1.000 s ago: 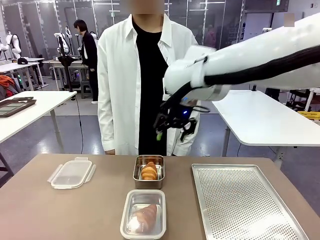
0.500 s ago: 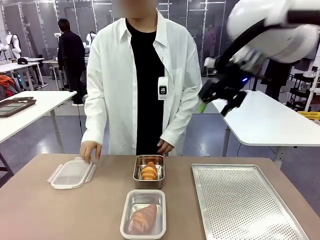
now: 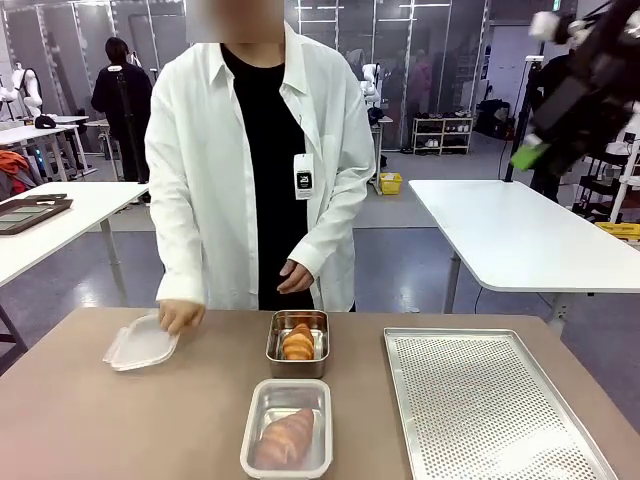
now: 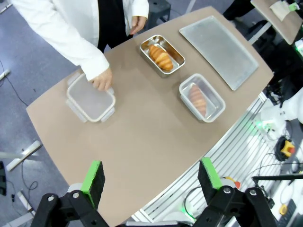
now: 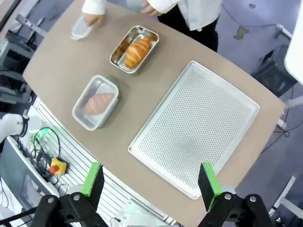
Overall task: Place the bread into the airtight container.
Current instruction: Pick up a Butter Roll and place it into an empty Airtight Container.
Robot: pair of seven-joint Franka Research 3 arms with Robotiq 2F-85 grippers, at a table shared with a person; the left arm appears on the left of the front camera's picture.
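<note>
High above the bench (image 4: 142,137), both the left pincer (image 4: 150,178) and right pincer (image 5: 149,180) hang released, fingers spread. Below, bread (image 3: 287,436) lies in the airtight container (image 3: 287,428); a person's hand (image 3: 180,316) rests on the lid (image 3: 140,343).

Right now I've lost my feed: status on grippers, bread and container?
Left gripper and right gripper open, high above table. Bread inside clear container, lidded. Person's hand on separate lid; second bread in metal tin.
</note>
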